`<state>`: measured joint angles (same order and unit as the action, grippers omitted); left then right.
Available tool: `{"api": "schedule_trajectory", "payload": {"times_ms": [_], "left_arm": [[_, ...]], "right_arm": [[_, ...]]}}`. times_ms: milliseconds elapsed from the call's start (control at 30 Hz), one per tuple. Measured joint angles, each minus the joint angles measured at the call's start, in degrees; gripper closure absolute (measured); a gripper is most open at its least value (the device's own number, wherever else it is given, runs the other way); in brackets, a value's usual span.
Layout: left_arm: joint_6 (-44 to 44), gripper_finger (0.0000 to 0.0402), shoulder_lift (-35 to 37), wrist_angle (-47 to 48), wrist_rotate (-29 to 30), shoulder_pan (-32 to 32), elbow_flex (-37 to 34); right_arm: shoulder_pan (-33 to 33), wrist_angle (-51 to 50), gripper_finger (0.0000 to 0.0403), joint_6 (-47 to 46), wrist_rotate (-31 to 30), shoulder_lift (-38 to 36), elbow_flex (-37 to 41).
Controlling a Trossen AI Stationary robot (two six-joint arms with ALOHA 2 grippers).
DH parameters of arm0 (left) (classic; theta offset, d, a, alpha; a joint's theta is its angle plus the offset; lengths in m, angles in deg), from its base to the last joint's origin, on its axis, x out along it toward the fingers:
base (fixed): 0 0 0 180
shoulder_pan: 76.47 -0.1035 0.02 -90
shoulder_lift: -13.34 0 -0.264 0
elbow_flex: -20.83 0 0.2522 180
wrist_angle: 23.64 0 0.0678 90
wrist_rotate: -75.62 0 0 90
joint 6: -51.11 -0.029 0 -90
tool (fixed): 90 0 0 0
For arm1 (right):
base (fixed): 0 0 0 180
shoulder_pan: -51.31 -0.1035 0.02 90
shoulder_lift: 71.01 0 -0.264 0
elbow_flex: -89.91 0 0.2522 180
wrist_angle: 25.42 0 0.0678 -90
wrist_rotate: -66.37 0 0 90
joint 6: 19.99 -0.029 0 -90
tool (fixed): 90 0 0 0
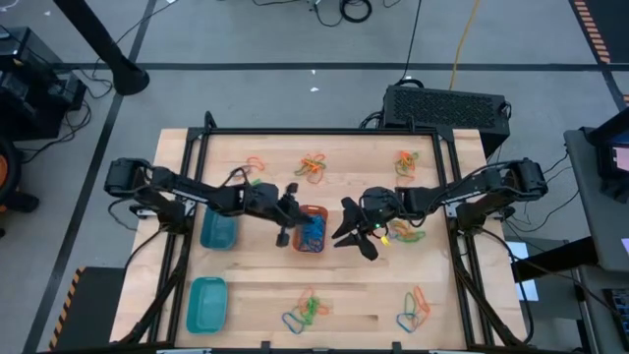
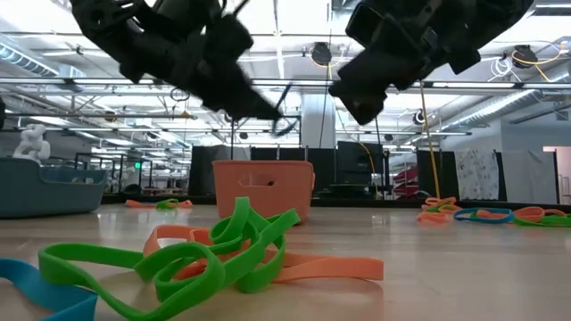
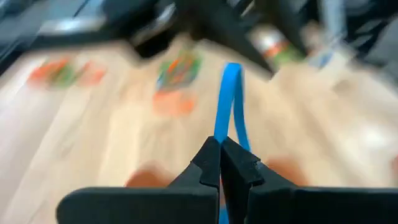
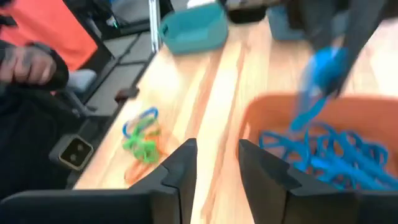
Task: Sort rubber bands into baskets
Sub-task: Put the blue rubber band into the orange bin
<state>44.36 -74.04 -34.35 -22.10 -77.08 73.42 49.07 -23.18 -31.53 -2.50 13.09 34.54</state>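
Left end effector [image 3: 221, 163] is clamped tight on a blue rubber band [image 3: 231, 99], pinched at one end so the loop hangs free, prob so it drops clean. It's right by the orange basket [image 1: 312, 231] mid worktop [image 1: 256, 285], which already has a heap of blue bands [image 4: 333, 158] inside, so blues go there imo. Right end effector [image 4: 217, 165] has its fingers apart w/ nothing between them, parked just beside the basket on the other side. Both arms reach inward from their sides, meeting near the middle. Two teal baskets [image 1: 218, 231] sit on the left. Mixed band piles [image 1: 313, 167] are scattered around the worktop edges, not sorted yet.
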Motion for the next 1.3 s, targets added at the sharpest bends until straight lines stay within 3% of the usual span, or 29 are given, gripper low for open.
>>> {"api": "schedule_trajectory", "payload": {"times_ms": [100, 200, 367, 533, 767, 1100, 1167, 1300], "left_arm": [[0.1, 0.0399, 1.3, 8.1, 6.0, -0.4, 0.0], [0.3, 0.04, 1.3, 9.8, 6.9, -0.5, 0.0], [0.3, 0.0393, 1.3, 9.9, 6.4, 0.4, 0.0], [-1.5, 0.0355, 1.3, 10.0, 6.5, 2.5, 0.0], [-1.6, 0.0303, 1.3, 8.0, 11.9, 3.8, 0.0], [0.0, 0.0297, 1.3, 7.5, 14.1, 5.6, 0.0], [3.5, 0.0297, 1.3, 7.5, 13.4, 5.9, 0.0], [9.3, 0.0297, 2.3, 8.0, 4.1, 7.9, 1.1]], "right_arm": [[0.0, -1.7, 0.0285, -1.1, 0.0, 0.0, 0.0], [0.0, -2.7, 0.0285, -1.3, -0.2, 0.0, 0.0], [0.0, -2.6, 0.0284, -1.5, -0.2, 0.0, 0.0], [0.0, -2.5, 0.0284, -1.5, -0.6, 0.0, 0.0], [-0.1, -2.5, 0.0284, -1.5, -0.6, 0.0, 0.0], [-0.1, -2.6, 0.0284, -4.3, -0.6, 0.0, 0.0], [-0.4, -2.6, 0.0284, -5.1, -0.6, 0.0, 0.0], [-2.2, -2.7, 0.0284, -5.1, -0.5, 0.0, 0.0]]}}
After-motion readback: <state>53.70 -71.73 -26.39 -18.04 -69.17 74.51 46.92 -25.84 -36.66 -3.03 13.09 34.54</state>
